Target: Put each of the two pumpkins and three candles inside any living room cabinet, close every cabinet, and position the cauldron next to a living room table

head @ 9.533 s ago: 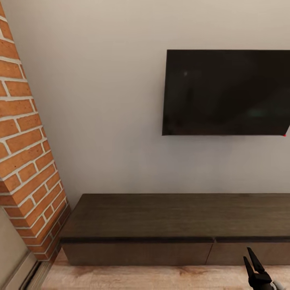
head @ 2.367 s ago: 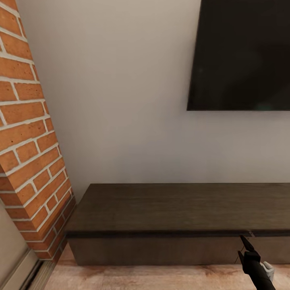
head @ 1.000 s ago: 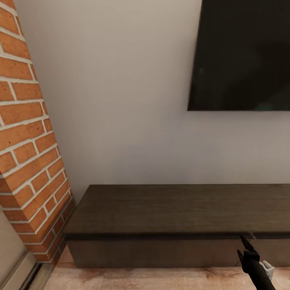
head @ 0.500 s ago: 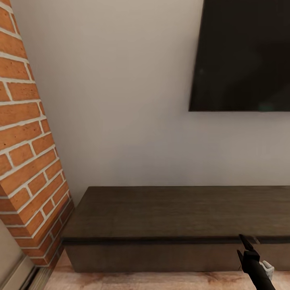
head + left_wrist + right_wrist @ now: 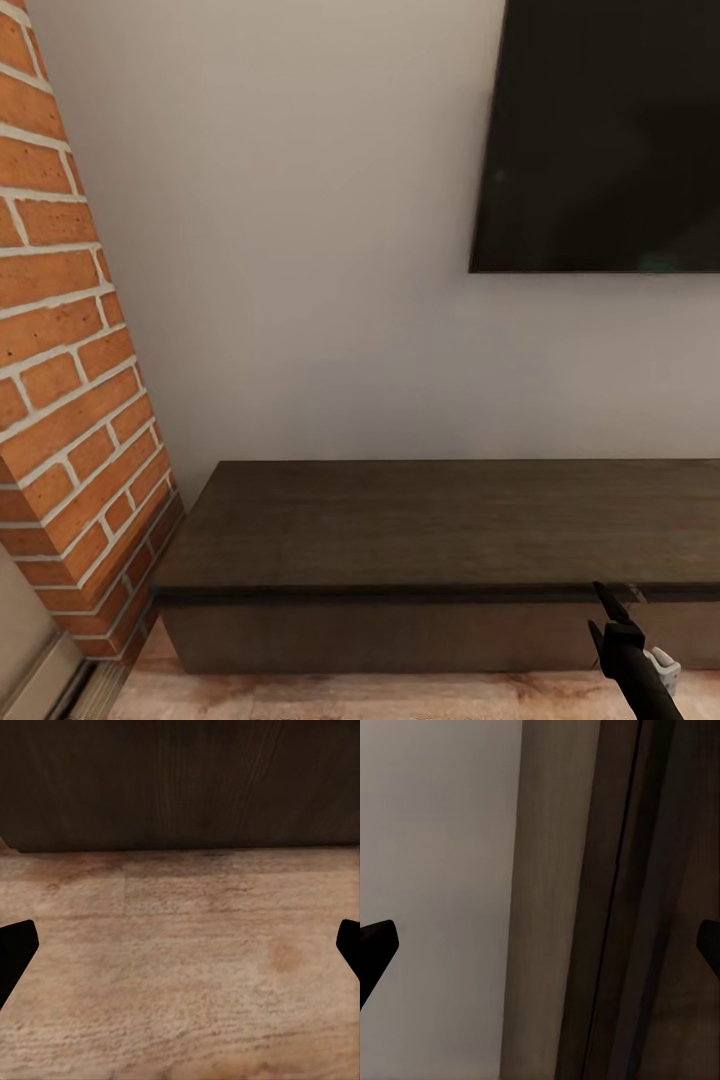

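Right hand [image 5: 606, 612] is seen at the lower right of the head view, raised on its black arm with the fingertips at the top edge of the cabinet [image 5: 400, 530] front, close to the vertical seam between two drawer fronts; how far it is open cannot be told there, but in the right wrist view its two tips [image 5: 376, 945] stand wide apart at the frame's edges with nothing between them. Behind all this, a pale wall [image 5: 300, 250] is taken up at the right by a black TV [image 5: 600, 140], and a brick fireplace [image 5: 70, 380] slants down at the left to meet the cabinet's end. The cabinet is set against the wall, long and low, its dark top bare and its fronts apparently shut. A plank floor [image 5: 180, 967] is looked down on in the left wrist view, with the cabinet's foot beyond, and the left hand [image 5: 180, 945] is likewise spread wide and empty. As a judgement, the drawer front is stiff, smooth wood without a handle, so little purchase is offered: a fingertip would best be hooked into the dark gap under the top lip, or at the seam, and pulled straight outward; a slip off the edge is likely if the pull is angled.
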Controlling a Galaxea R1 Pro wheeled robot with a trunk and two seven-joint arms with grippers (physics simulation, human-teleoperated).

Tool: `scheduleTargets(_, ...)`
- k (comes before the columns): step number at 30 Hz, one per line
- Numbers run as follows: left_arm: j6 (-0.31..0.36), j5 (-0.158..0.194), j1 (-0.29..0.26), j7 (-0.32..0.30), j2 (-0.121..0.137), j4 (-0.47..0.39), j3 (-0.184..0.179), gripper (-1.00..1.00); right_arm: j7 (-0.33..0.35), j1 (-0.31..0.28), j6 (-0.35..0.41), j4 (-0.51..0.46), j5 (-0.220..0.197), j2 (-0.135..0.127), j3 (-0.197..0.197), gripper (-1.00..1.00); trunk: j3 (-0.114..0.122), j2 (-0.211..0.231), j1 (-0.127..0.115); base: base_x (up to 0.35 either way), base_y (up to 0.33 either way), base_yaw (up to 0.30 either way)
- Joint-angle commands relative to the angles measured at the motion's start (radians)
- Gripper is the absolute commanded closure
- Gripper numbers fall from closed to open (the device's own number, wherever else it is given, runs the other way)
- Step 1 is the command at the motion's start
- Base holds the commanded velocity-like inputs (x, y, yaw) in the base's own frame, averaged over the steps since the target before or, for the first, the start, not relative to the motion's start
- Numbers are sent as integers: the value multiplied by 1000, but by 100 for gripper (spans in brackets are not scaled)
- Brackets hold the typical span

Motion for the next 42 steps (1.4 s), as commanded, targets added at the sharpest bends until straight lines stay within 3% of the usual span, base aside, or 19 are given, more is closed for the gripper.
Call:
scheduleTargets(1, -2, 0, 0, -4, 0, 0, 1, -100, 2, -1, 10, 1, -10, 0, 0, -100, -1, 0, 0, 0, 0, 0)
scheduleTargets(7, -2, 0, 0, -4, 0, 0, 1, -100, 2, -1, 10, 1, -9, 0, 0, -100, -1, 0, 0, 0, 0, 0)
scheduleTargets(12, -2, 0, -1, -4, 0, 0, 1, -100, 2, -1, 10, 2, -10, 0, 0, -100, -16, -35, 19, 0, 0, 0)
scheduleTargets(19, -2, -1, -1, -4, 0, 0, 1, -100, 2, -1, 10, 3, -9, 0, 0, -100, -16, -35, 19, 0, 0, 0)
scheduleTargets(34, -2, -3, -1, -4, 0, 7, 0, -100, 2, -1, 10, 3, -8, 0, 0, -100, -51, -112, 61, 0, 0, 0)
scheduleTargets(37, -2, -4, -1, -4, 0, 8, 0, -100, 2, -1, 10, 3, -8, 0, 0, -100, -63, -113, 63, 0, 0, 0)
scheduleTargets(42, -2, -4, -1, -5, 0, 8, 0, -100, 2, -1, 10, 4, -8, 0, 0, -100, -63, -113, 63, 0, 0, 0)
